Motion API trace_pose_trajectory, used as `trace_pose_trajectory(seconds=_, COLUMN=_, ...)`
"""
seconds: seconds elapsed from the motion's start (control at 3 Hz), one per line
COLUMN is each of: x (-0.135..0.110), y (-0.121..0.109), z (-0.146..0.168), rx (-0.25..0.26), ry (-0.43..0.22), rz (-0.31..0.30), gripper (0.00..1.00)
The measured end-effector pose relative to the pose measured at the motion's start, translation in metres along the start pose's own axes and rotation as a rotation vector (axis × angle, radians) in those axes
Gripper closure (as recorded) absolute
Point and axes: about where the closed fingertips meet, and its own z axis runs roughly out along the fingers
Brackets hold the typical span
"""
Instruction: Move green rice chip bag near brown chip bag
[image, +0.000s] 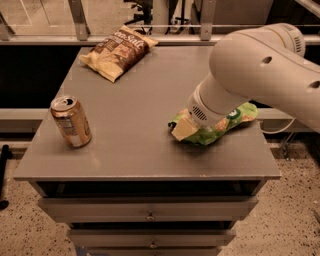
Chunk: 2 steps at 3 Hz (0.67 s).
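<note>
The green rice chip bag (226, 126) lies at the right edge of the grey table (140, 105), partly hidden under my arm. My gripper (184, 129) is down at the bag's left end, touching or just above it; the wrist hides how it meets the bag. The brown chip bag (119, 51), dark brown with pale yellow edges, lies flat at the table's far left corner, well away from the green bag.
A tan drink can (71, 121) stands upright near the table's front left. Drawers (150, 216) sit under the tabletop. A rail and posts (80, 20) run behind the table. My large white arm (265, 65) hangs over the right side.
</note>
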Motion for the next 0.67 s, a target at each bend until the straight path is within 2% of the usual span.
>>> trace_pose_trajectory(seconds=0.33, x=-0.002, y=-0.012, z=-0.006, rx=0.036, ry=-0.012, rz=-0.003, gripper=0.81)
trace_pose_trajectory(seconds=0.67, x=-0.012, y=-0.026, z=-0.03, rx=0.078, ry=-0.042, rz=-0.07, gripper=1.0)
